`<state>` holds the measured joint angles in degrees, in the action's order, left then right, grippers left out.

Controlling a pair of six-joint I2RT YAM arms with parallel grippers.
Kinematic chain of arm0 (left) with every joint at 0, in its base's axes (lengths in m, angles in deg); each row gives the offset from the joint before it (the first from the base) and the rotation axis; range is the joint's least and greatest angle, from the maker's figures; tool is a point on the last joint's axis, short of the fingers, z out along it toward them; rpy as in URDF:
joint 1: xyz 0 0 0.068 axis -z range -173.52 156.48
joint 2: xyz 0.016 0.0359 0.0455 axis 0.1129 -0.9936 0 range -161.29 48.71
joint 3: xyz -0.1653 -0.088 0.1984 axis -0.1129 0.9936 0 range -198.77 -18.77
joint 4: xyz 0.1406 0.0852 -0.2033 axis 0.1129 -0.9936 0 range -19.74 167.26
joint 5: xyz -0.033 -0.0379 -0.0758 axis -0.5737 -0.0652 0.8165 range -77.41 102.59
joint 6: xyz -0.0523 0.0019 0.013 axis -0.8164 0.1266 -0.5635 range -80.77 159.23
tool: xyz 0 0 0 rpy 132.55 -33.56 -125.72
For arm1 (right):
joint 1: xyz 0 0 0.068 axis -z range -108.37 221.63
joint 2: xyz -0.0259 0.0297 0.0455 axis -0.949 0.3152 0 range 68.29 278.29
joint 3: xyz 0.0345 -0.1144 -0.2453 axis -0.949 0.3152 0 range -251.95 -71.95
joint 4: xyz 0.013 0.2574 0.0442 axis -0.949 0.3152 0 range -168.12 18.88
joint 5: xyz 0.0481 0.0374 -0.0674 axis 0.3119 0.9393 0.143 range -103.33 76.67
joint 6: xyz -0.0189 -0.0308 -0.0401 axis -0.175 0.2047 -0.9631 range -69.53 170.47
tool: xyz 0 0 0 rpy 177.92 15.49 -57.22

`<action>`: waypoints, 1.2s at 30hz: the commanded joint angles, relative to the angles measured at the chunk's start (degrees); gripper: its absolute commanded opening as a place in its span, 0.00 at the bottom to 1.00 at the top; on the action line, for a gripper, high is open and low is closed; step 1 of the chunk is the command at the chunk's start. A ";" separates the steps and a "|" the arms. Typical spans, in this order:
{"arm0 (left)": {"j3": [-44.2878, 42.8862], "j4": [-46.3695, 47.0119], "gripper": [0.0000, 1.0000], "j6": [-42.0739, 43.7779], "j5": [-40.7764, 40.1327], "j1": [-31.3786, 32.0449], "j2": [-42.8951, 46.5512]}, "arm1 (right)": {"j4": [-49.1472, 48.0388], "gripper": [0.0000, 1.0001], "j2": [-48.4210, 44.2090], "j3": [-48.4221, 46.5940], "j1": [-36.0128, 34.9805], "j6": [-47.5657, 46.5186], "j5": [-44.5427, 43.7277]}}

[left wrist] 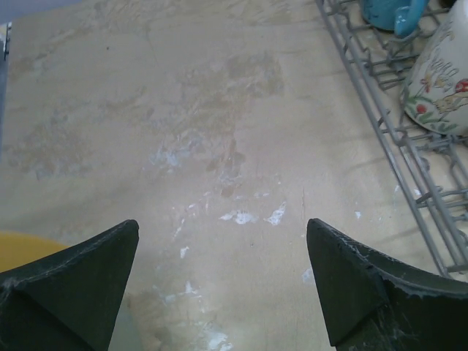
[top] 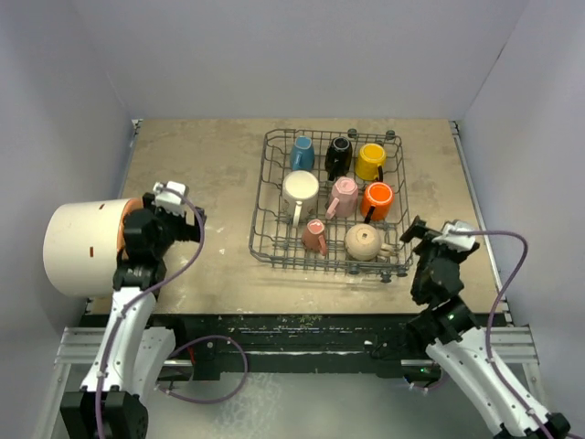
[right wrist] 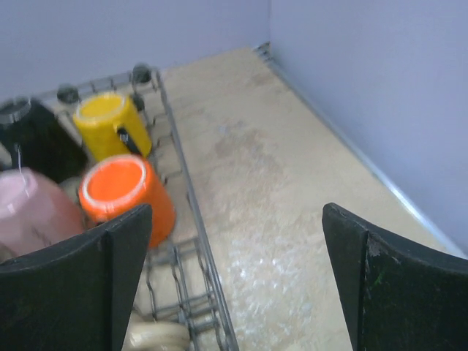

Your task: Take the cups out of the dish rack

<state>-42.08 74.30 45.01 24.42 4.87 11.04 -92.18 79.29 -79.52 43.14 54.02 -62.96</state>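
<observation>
Cups (top: 345, 195) in dish rack (top: 258, 206): probably light, slick, chippable; pinch a rim wall. Left fingers (left wrist: 73, 285), right fingers (right wrist: 395, 278) spread, empty.

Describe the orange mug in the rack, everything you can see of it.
The orange mug is small, glossy and looks ceramic. A pale ring circles its upturned face, and I cannot tell whether that is rim or base. A dark handle seems to point toward the near side. It stands in the right column of the dish rack, with the yellow mug behind it, the tan mug in front and the pink mug on its left. Nothing grips it.
</observation>
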 commanded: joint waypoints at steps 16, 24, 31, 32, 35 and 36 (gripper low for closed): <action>-41.84 -41.46 0.99 11.49 13.48 -0.15 -18.80 | 27.93 1.00 31.20 -47.85 -0.12 23.05 26.25; -45.13 -47.81 0.99 13.44 17.34 -0.15 -20.77 | 29.31 1.00 29.32 -48.47 -0.04 31.06 20.91; -45.40 -45.76 0.99 13.26 16.11 -0.15 -22.35 | 42.06 0.97 54.45 -58.04 -7.74 31.48 22.33; -45.23 -45.43 0.99 13.17 16.05 -0.11 -22.31 | 41.24 0.98 56.35 -57.69 -12.01 31.53 20.89; -44.45 -44.41 0.99 13.15 15.30 -0.15 -22.01 | 39.97 0.98 62.38 -57.40 -15.92 33.16 20.69; -44.26 -44.27 0.99 13.34 15.08 -0.15 -22.00 | 39.14 0.98 63.93 -57.03 -16.89 33.31 20.87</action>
<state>-85.31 27.48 57.43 39.40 4.87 -11.54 -55.05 139.44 -137.49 30.68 85.87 -41.43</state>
